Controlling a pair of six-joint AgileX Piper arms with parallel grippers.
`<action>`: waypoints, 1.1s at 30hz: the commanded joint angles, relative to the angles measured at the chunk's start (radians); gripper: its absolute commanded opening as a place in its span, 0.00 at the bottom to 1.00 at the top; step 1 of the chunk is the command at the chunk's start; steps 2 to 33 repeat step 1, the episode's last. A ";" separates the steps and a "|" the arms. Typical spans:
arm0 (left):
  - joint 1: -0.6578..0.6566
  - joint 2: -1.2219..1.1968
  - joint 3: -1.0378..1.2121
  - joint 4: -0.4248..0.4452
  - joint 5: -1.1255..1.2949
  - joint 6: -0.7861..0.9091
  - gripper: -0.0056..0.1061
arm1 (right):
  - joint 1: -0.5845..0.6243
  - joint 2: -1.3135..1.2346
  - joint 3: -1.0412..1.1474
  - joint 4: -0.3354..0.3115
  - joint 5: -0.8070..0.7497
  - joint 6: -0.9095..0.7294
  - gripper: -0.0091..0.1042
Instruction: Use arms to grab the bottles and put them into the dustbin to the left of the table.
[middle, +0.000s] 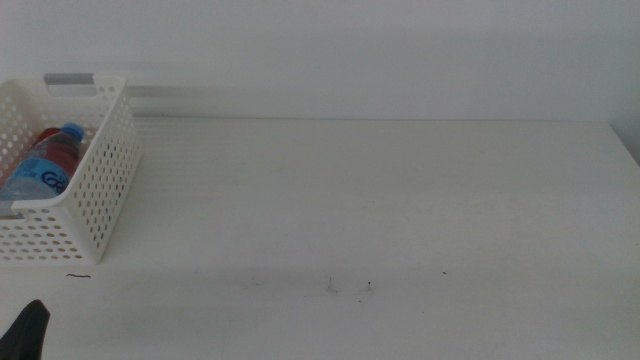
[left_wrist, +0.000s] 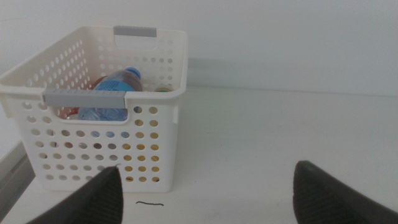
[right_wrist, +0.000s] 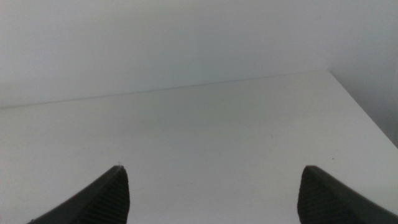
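Both hands, left hand (left_wrist: 205, 193) and right hand (right_wrist: 211, 193), hang open and empty over the bare desk (middle: 400, 200), while the dustbin (middle: 105, 190) holds the water bottle (middle: 45, 165), so the task looks finished.

You see the white perforated dustbin (middle: 95, 195) at the table's (middle: 400, 200) left edge, holding the blue-capped water bottle (middle: 40, 170) lying tilted over something red (middle: 52, 140).

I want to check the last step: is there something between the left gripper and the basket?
Nothing visible. The left gripper waits with fingers open near the table's front left corner, and only bare tabletop lies between it and the basket. The water bottle already lies inside the basket.
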 joint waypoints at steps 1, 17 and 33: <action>0.002 -0.004 0.000 -0.007 -0.014 0.001 0.89 | -0.008 -0.004 0.003 -0.013 -0.002 -0.005 0.85; 0.002 -0.004 0.000 -0.007 -0.014 0.001 0.89 | -0.008 -0.004 0.003 -0.013 -0.002 -0.005 0.85; 0.002 -0.004 0.000 -0.007 -0.014 0.001 0.89 | -0.008 -0.004 0.003 -0.013 -0.002 -0.005 0.85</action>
